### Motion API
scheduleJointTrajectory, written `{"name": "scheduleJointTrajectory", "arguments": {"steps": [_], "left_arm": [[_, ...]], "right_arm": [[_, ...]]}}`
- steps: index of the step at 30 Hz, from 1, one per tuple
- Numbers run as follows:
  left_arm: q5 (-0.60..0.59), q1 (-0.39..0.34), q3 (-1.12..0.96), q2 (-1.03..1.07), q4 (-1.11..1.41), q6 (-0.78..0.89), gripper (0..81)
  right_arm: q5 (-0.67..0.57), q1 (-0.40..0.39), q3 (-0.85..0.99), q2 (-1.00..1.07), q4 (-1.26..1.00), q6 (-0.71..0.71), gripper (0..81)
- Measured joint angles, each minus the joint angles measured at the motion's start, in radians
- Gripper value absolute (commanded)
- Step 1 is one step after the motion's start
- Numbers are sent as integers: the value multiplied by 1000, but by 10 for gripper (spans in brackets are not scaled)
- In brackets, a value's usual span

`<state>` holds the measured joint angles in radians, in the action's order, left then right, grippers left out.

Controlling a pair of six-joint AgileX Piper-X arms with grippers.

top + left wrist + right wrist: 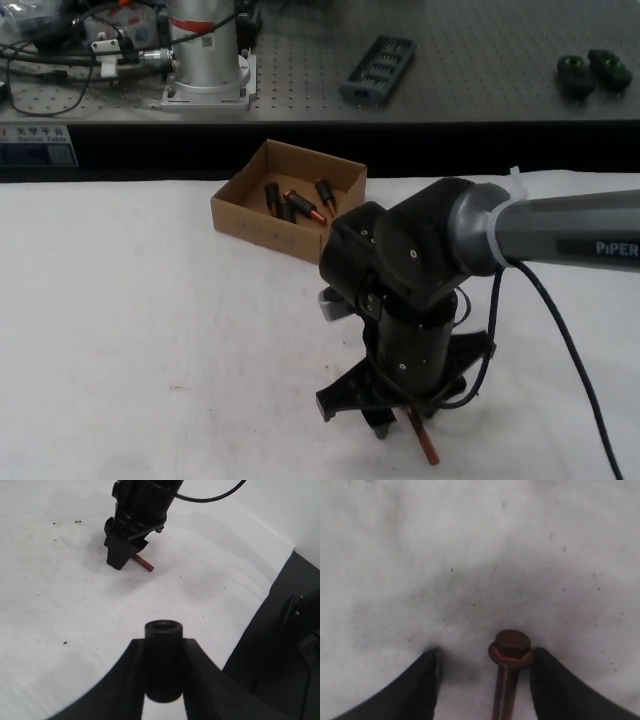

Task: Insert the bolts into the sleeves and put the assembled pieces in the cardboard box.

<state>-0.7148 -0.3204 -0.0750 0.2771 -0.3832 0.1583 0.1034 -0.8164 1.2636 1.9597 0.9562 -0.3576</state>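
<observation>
far to the left, the box [240,215] is seen with several assembled pieces [295,205] already inside. nearer, a sleeve [162,665] is held clamped between the jaws of the left gripper [163,649], its open bore turned upward, over the white cover [60,610]. further right, the right gripper [484,656] is found low at the cover with its jaws apart, and a bolt [509,650], lying flat, is straddled by them. the bolt is set off-centre, its head just beside one jaw and well clear of the other. if the jaws are closed from here, the bolt could be rolled or swept sideways and gripped askew, so that it would not be lined up with the bore. the soft cover could also be pinched by the low jaw tips.
</observation>
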Motion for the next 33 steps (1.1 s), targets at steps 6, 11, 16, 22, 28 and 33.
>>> {"name": "scheduleJointTrajectory", "arguments": {"steps": [6,11,16,22,28,33], "left_arm": [[-2,0,0,0,-1,0,7],[-2,0,0,0,-1,0,7],[-2,0,0,0,-1,0,7],[-2,0,0,0,-1,0,7],[-2,0,0,0,-1,0,7],[-2,0,0,0,-1,0,7]], "right_arm": [[-2,4,0,0,-2,-9,415],[-2,4,0,0,-2,-24,407],[-10,4,0,0,-1,-31,209],[-21,4,0,0,8,-31,64],[-21,4,2,0,10,-31,64],[0,1,3,-3,6,-4,64]]}}
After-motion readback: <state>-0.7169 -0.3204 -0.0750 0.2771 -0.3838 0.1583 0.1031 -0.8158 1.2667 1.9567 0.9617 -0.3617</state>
